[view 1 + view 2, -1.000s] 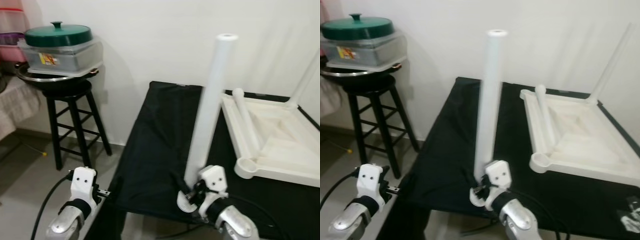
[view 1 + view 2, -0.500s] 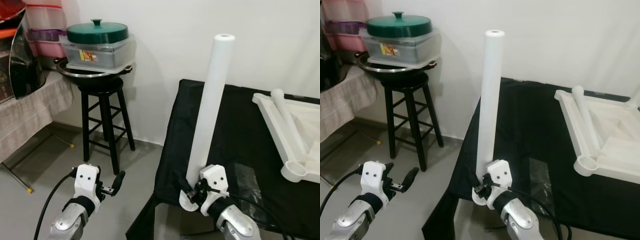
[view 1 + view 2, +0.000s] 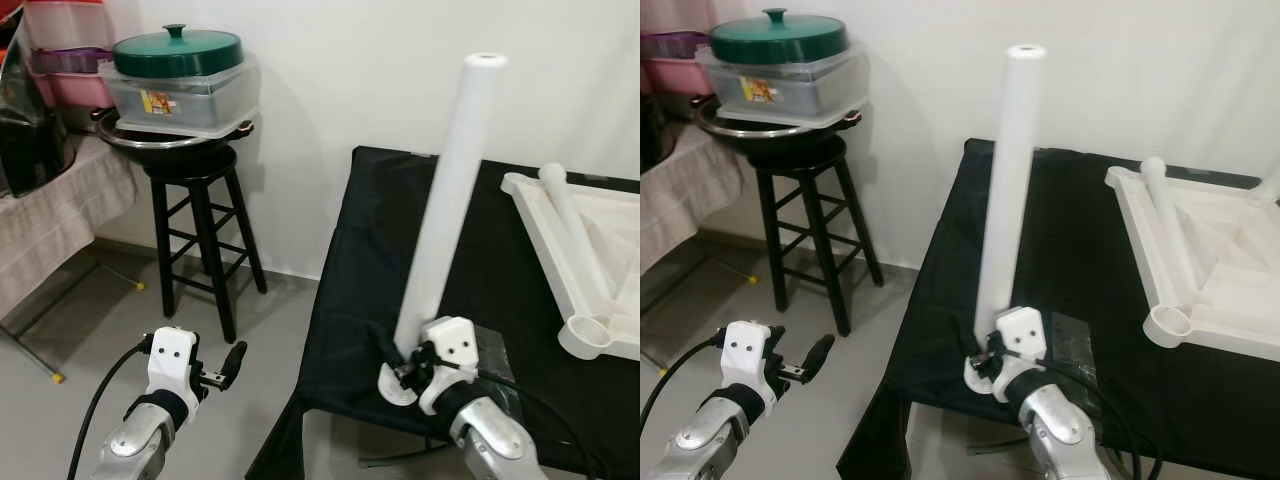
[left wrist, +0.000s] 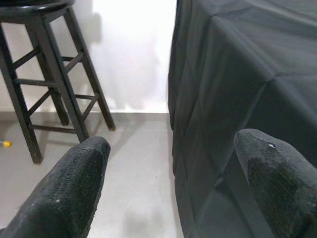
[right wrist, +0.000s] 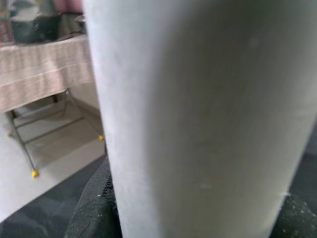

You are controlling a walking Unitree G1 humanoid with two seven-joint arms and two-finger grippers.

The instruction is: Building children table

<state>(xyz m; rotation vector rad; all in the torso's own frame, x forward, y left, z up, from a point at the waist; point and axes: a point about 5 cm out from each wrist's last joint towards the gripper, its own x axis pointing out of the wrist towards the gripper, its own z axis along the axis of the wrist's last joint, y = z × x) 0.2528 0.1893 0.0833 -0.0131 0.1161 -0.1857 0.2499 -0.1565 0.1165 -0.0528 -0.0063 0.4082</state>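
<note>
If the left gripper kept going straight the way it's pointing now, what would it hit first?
Probably the black cloth hanging down the side of the table. The left gripper, jaws open, points at the cloth's near corner, with bare floor below and the black stool off to one side. Depth is hard to judge.

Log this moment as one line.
right end effector: holding white table leg upright | left end effector: open, idle beside black table | tabletop: upside down
</note>
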